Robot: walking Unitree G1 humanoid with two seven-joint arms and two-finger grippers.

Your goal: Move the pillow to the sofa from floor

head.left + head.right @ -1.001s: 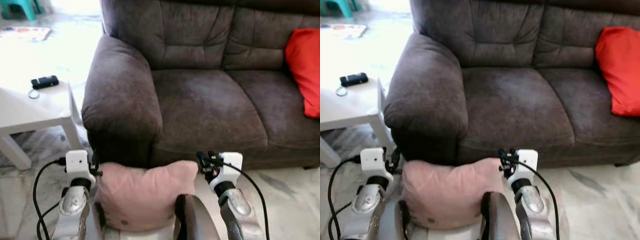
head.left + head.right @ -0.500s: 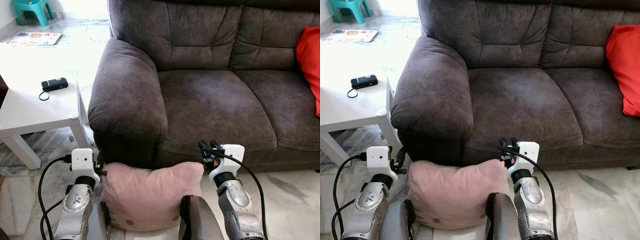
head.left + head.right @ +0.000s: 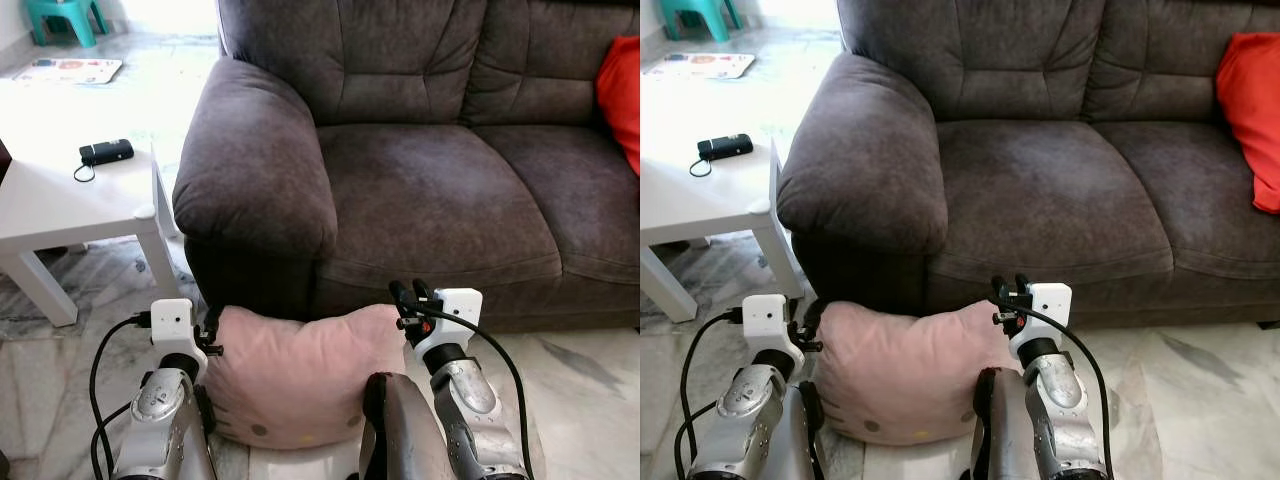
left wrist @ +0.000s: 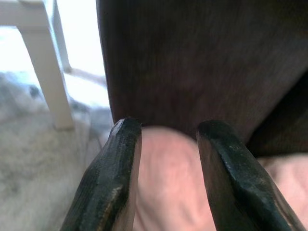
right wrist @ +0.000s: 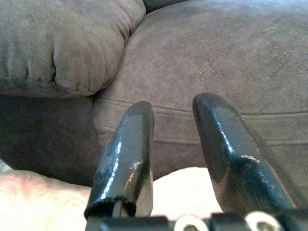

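Observation:
A pink pillow (image 3: pixel 300 375) with small dots sits low in front of the dark brown sofa (image 3: pixel 430 190), against the base under the left armrest (image 3: pixel 255 180). My two silver arms flank it. The left gripper (image 4: pixel 166 130) lies along the pillow's left side, fingers apart, with pink fabric (image 4: pixel 168 183) showing between and below them. At the pillow's upper right corner, the right gripper (image 3: pixel 407 292) points at the sofa's seat front; its fingers (image 5: pixel 127 144) are apart with nothing between them. The pillow rests on the floor.
A white side table (image 3: pixel 60 205) stands left of the sofa with a black device (image 3: pixel 106 151) on it. A red cushion (image 3: pixel 622 90) leans at the sofa's right end. Marble floor (image 3: pixel 590 400) spreads to the right. A teal stool (image 3: pixel 70 15) and a mat (image 3: pixel 65 70) lie far left.
The whole view has shifted as the camera moved. Both arms now sit slightly lower against the sofa front; the grippers keep their places on either side of the pillow.

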